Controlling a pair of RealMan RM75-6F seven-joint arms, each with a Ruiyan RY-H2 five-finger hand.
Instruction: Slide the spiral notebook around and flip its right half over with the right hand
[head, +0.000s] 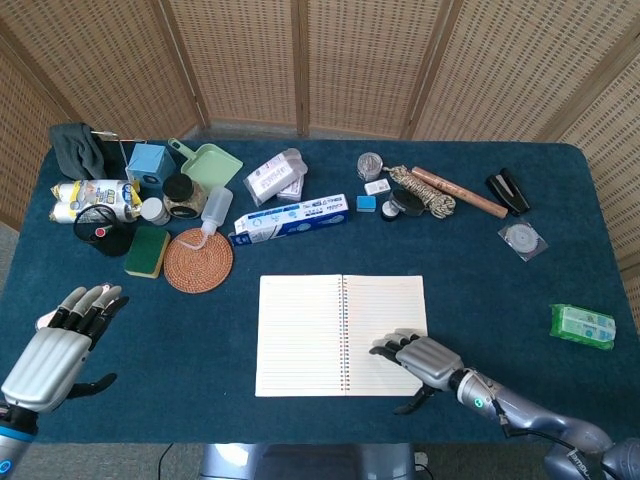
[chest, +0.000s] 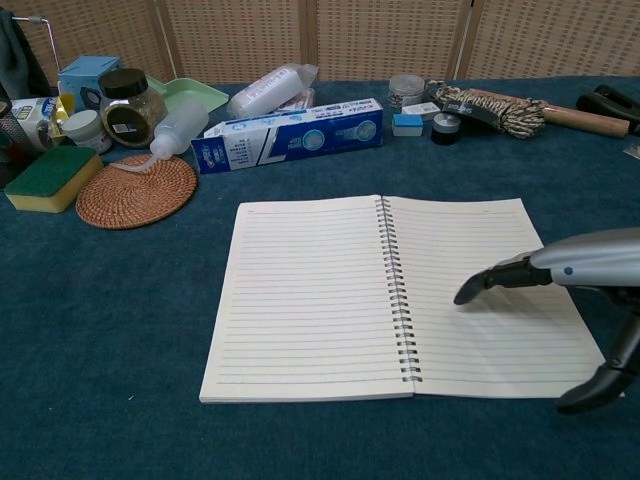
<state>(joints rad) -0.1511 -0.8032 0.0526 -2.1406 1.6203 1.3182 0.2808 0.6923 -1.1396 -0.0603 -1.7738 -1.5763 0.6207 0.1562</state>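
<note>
the spiral notebook (head: 342, 335) lies open and flat on the tabletop (head: 500, 290), its wire spine running away from the robot, near the front edge. the right hand (head: 422, 358) sits over the lower part of the right page, fingers (chest: 478, 285) stretched toward the spine and close together, holding nothing; whether they touch the paper i cannot tell. the left hand (head: 60, 345) hovers well apart at the left, fingers extended and empty, so the right is plainly nearer.

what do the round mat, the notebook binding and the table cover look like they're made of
Round mat: likely woven rattan or straw, matte brown, with visible coiled rings. Notebook binding: looks like a metal wire spiral, thin dark loops along the centre; pages are lined paper. Table cover: dark blue fabric, felt- or carpet-like, with a fuzzy matte texture.
</note>
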